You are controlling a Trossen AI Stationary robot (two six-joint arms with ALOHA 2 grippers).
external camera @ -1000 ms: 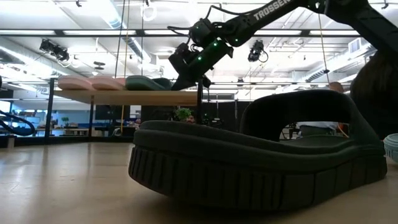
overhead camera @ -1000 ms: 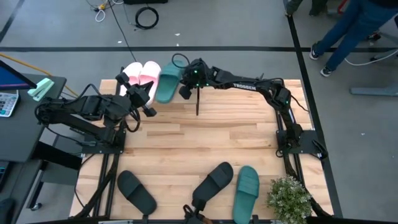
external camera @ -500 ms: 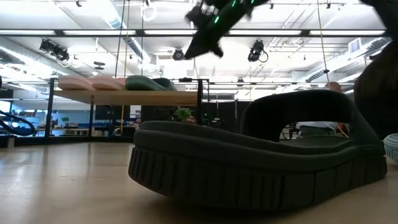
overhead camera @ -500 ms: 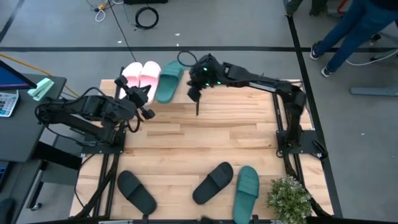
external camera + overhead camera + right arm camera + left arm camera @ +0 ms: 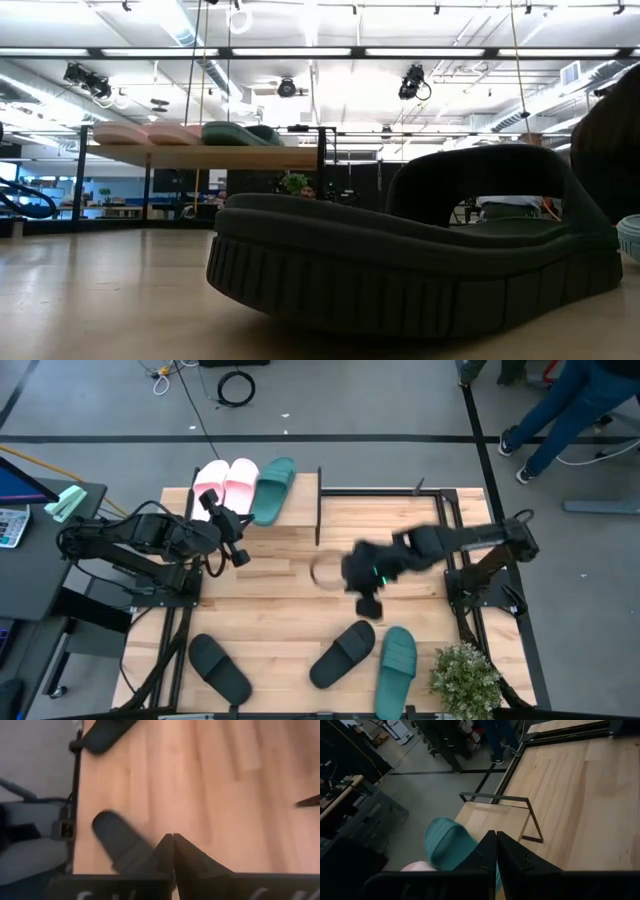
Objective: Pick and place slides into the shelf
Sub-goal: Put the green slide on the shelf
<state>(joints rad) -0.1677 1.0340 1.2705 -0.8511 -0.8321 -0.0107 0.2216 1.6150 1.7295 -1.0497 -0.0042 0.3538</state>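
Counting slides: three on the shelf (image 5: 300,500), two pink (image 5: 225,480), one teal (image 5: 270,488); three on the worktop (image 5: 290,585), two black (image 5: 342,654), one teal (image 5: 397,662). Both my fingers, left (image 5: 238,553) and right (image 5: 365,605), pressed together, empty.

Table (image 5: 280,580): pale wood planks with a smooth satin finish. Shelf (image 5: 210,156): light wood top on thin matt black metal legs. Black slide (image 5: 400,265): matt foam, its sole edge ribbed. Teal slide (image 5: 271,490): smooth matt foam
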